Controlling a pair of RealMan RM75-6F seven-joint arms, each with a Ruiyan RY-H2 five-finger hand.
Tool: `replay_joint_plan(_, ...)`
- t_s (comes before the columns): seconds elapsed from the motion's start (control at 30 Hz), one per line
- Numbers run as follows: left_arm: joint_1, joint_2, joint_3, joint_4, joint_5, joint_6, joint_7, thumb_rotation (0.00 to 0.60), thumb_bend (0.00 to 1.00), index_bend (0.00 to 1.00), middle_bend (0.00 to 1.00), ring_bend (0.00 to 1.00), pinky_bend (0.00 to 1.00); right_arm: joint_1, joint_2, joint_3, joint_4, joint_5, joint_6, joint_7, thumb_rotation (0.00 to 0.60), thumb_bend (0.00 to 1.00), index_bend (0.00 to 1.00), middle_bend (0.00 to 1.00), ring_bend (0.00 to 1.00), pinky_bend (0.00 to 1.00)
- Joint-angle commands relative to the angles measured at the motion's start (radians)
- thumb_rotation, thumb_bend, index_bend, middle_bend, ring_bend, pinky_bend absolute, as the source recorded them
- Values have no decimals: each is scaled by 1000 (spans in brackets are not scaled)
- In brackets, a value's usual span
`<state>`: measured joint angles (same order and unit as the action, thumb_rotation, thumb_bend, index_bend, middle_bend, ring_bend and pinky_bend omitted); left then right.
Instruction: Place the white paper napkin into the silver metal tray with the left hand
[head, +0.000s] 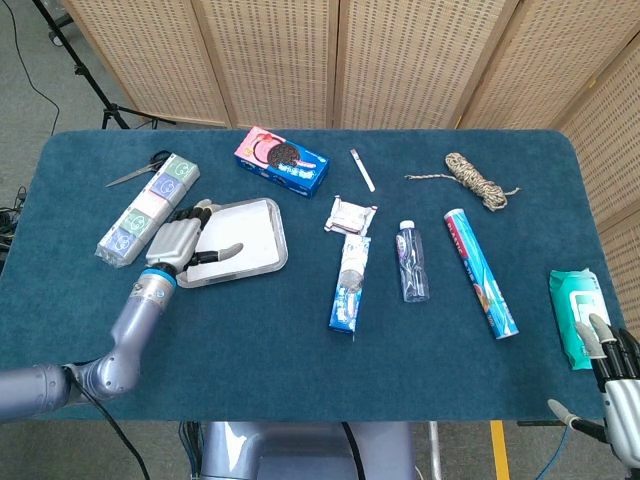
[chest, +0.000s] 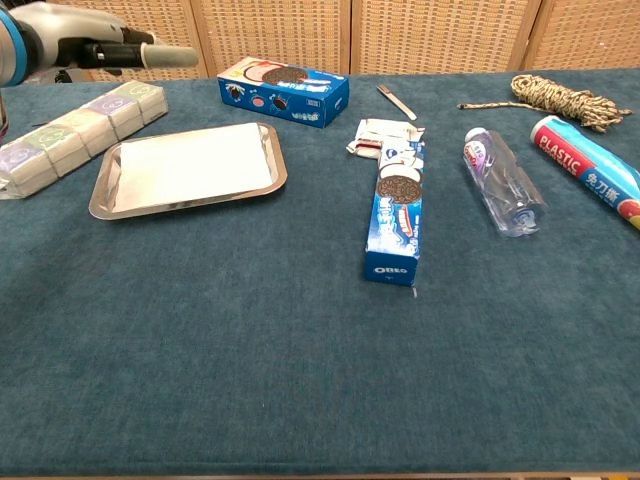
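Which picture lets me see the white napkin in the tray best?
The chest view. There the white paper napkin lies flat in the silver metal tray with nothing in front of it. In the head view the left hand hangs over the tray's left side, so only part of the napkin shows.

Robot test studio: felt-covered table (head: 300, 360), wicker screens (head: 300, 60) (tripod (head: 85, 65) behind).

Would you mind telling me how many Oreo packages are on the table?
2: a wide Oreo box at the far side behind the silver tray, and a long narrow Oreo box near the middle, left of the bottle.
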<state>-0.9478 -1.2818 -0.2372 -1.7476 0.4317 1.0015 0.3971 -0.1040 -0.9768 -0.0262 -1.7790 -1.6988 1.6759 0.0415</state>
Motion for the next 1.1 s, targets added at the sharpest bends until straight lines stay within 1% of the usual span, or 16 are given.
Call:
replay_joint_plan(0.03,106,55,-8,-127,237,132,-113,86,7,58,0,0,0,2,0,2,3,3,0,6,600,0,0,0,0,0)
replay_joint_plan(0.13,192,62,27,-184,408,223,-192,85,6,35,0,0,0,5,0,4,5,5,-4,9,600,0,0,0,0,0)
replay_joint_plan(0.2,245,64,66,-207,513,280,-219,85,6,26,0,0,0,6,-1,4,5,6,-6,11,600,0,0,0,0,0)
replay_joint_plan(0.27,290,70,107,-229,597,318,-236,85,6,25,0,0,0,7,-1,4,4,6,-8,11,600,0,0,0,0,0)
replay_joint_plan(0.3,324,72,140,-246,658,348,-246,86,6,25,0,0,0,9,-2,5,4,4,-9,9,600,0,0,0,0,0)
replay_joint_plan(0.37,370,74,188,-262,747,388,-257,85,6,25,0,0,0,11,-5,6,4,4,-12,5,600,0,0,0,0,0)
replay_joint_plan(0.47,441,69,258,-264,879,463,-241,84,7,25,0,0,0,14,-6,7,1,11,-19,2,600,0,0,0,0,0)
replay_joint_plan(0.5,473,57,286,-250,930,500,-222,84,8,25,0,0,0,15,-6,7,-1,14,-23,2,600,0,0,0,0,0)
replay_joint_plan(0.63,572,4,370,-182,1073,599,-133,84,10,25,0,0,0,21,-6,6,-3,17,-37,-3,600,0,0,0,0,0)
replay_joint_plan(0.77,647,-29,413,-129,1127,649,-127,83,11,25,0,0,0,26,-6,1,-3,10,-46,-6,600,0,0,0,0,0)
replay_joint_plan(0.87,701,-39,446,-84,1164,671,-169,83,11,25,0,0,0,27,-8,0,-1,6,-47,-5,600,0,0,0,0,0)
replay_joint_plan(0.93,721,-39,452,-62,1179,679,-188,83,11,25,0,0,0,27,-9,-1,0,5,-47,-7,600,0,0,0,0,0)
replay_joint_plan(1.1,749,-28,443,-52,1199,685,-223,82,11,25,0,0,0,28,-9,-5,-1,0,-49,-7,600,0,0,0,0,0)
